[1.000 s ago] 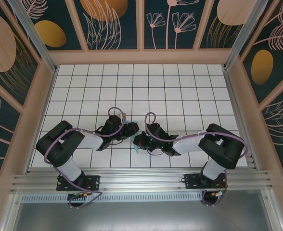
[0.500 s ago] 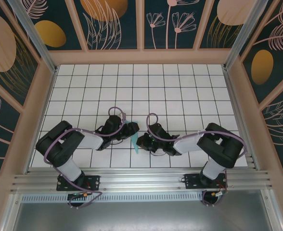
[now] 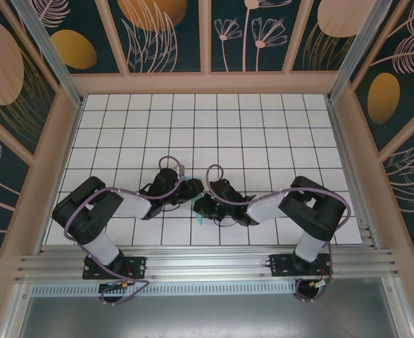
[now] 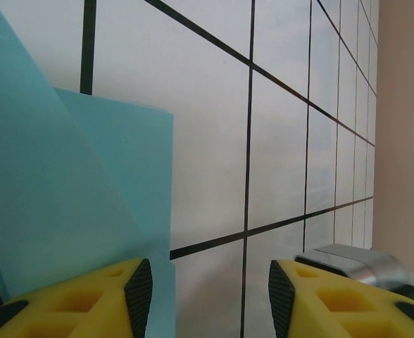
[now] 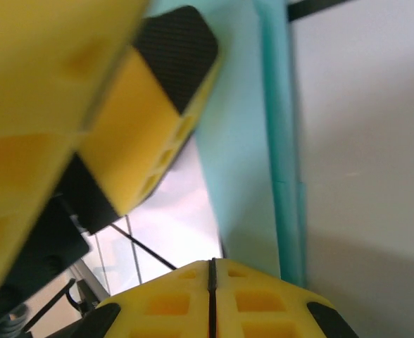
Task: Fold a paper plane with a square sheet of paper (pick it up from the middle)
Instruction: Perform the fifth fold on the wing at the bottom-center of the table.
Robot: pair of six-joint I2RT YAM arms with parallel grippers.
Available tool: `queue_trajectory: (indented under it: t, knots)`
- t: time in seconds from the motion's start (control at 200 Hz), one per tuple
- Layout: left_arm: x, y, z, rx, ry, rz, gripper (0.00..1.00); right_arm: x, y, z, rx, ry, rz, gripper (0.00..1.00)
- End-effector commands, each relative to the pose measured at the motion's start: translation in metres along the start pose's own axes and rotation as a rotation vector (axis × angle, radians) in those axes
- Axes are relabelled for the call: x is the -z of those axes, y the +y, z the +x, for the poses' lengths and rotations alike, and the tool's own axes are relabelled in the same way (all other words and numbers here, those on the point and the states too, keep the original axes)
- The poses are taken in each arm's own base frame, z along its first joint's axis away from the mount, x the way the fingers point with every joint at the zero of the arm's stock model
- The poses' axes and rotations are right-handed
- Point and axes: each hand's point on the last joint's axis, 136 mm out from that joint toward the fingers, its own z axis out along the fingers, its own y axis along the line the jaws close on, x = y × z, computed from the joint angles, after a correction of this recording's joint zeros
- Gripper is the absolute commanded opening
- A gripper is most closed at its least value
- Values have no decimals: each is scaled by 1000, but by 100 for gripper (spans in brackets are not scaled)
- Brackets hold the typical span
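Tiled table (image 3: 263, 134) — creased paper (image 3: 199, 215) lengthwise near-to-far

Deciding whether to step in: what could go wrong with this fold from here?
The left gripper is open with the folded turquoise paper mostly behind one finger, barely in the gap; closing may miss it. The right gripper is shut right by the paper's edge; a pull might crumple or drop it.

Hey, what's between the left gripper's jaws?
Left wrist view: the left gripper, jaws open, spans bare white tile; the turquoise paper edges in beside one jaw.
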Motion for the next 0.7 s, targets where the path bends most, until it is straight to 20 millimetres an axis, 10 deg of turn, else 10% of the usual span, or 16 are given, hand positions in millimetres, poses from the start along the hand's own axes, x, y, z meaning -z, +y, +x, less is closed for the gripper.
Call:
queue_trajectory:
  t: [0.0, 0.445, 0.696]
  knots:
    - [5, 57, 29, 40, 83, -190, 51, -3, -23, 14, -51, 60, 37, 10]
    - [3, 59, 27, 46, 74, -199, 51, 25, -48, 50, -82, 145, 82, 10]
    - [2, 59, 29, 44, 84, -193, 51, 35, 9, 30, 39, 67, -37, 12]
